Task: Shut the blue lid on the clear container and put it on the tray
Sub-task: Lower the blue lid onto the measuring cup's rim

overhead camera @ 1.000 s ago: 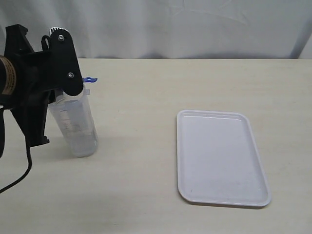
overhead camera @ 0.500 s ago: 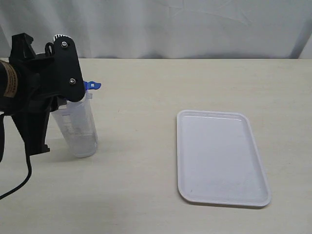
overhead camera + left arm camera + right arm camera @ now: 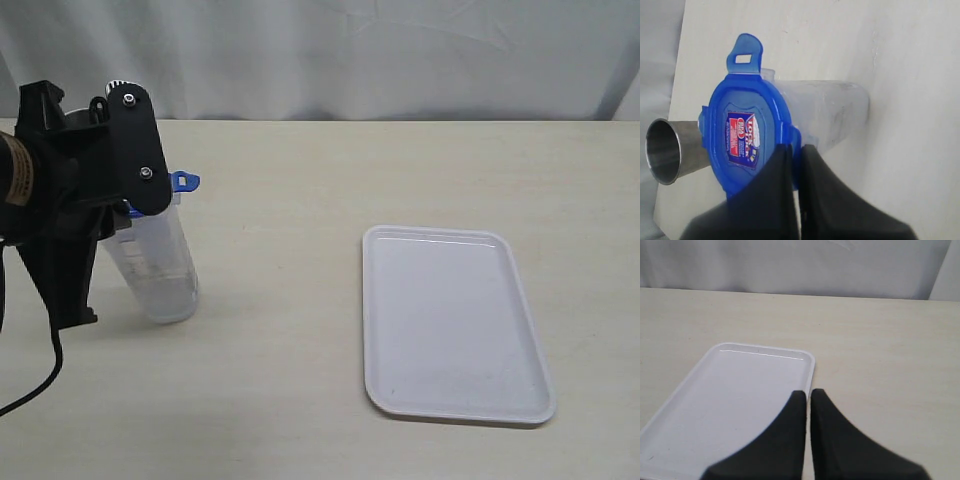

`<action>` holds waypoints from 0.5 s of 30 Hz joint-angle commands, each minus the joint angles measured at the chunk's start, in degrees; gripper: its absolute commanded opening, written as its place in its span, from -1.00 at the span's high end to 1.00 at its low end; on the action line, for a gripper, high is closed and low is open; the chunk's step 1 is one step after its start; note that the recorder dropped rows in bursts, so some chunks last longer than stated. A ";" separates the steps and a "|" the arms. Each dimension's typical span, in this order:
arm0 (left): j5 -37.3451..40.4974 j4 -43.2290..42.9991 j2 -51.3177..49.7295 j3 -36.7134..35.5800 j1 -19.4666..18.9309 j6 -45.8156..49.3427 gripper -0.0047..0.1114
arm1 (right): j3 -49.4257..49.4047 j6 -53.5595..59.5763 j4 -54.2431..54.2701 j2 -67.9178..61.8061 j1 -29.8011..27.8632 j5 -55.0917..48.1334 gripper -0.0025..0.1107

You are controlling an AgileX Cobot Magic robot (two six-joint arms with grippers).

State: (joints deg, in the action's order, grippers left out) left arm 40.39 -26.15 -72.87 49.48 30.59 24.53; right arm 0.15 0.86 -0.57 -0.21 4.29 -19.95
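The pale table carries everything. On the right side of the exterior view lies the white tray, flat and with nothing on it. It is the drop-off spot and sits well apart from the work on the left. That gap probably keeps it out of the way while the lid is fitted.

The left arm hangs over the clear container, covering its mouth from the exterior camera. The container stands on the table near the left edge of that view and leans slightly, likely because the arm is bearing on its top.

A steel cup shows only in the left wrist view, just beside the container. Whether the two touch cannot be told.

The blue lid sits across the container's mouth, sticker side up. One snap flap sticks out past the rim, so the lid looks laid on rather than locked down.

The left gripper has its jaws drawn to a narrow slit with a strip of blue showing in it. This reads as a pinch on one side flap, a hold that would steer the lid squarely onto the mouth.

The right gripper is closed on nothing. It hovers at the edge of the tray, apparently parked until needed.
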 commanded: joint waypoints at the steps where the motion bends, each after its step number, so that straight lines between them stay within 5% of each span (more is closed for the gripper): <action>1: 0.51 1.39 0.18 -0.10 0.10 -0.19 0.92 | -0.15 -0.09 -0.10 0.21 -0.14 0.17 0.89; 15: 0.90 3.06 0.18 -0.10 0.10 0.94 0.92 | -0.15 -0.09 -0.10 0.21 -0.14 0.17 0.89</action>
State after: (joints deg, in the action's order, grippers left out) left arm 41.28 -23.90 -72.87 49.48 30.59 24.96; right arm 0.15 0.86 -0.57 -0.21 4.29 -19.95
